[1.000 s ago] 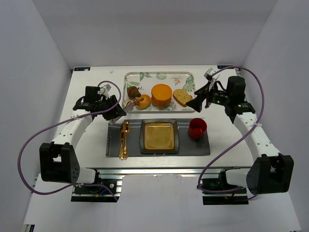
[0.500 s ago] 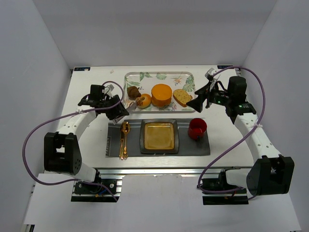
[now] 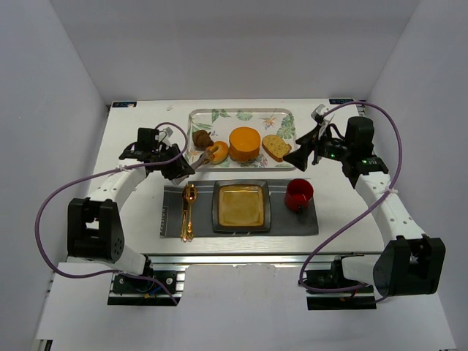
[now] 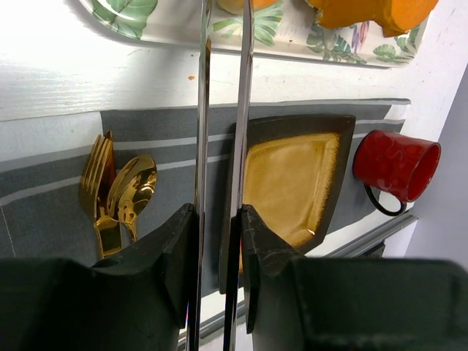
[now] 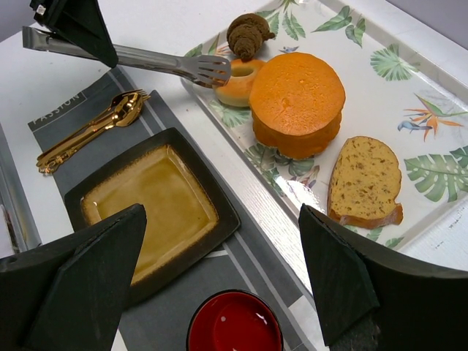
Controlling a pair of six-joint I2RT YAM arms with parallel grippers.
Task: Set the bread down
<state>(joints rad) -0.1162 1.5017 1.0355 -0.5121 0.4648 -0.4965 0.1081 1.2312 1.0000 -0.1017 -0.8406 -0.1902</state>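
Note:
The bread (image 3: 217, 152) is a small golden ring lying on the floral tray (image 3: 274, 117), left of the orange cylinder. It also shows in the right wrist view (image 5: 239, 82). My left gripper (image 3: 178, 167) is shut on metal tongs (image 3: 199, 158); in the left wrist view the fingers (image 4: 256, 241) press both tong arms (image 4: 202, 110). The tong tips (image 5: 210, 70) lie on the bread's left edge; I cannot tell whether they grip it. My right gripper (image 3: 301, 155) is open and empty, hovering right of the tray; in its own view the gripper (image 5: 221, 210) is near the speckled bread slice.
On the tray are a brown pastry (image 3: 202, 138), an orange cylinder (image 3: 244, 144) and a speckled bread slice (image 3: 276, 147). On the grey placemat (image 3: 292, 219) are a dark square plate (image 3: 240, 205), a red cup (image 3: 298, 194) and a gold fork and spoon (image 3: 188, 210).
My left arm has swung toward the tray and the tong tips have reached the bread's left edge. The bread and the right arm have barely moved.

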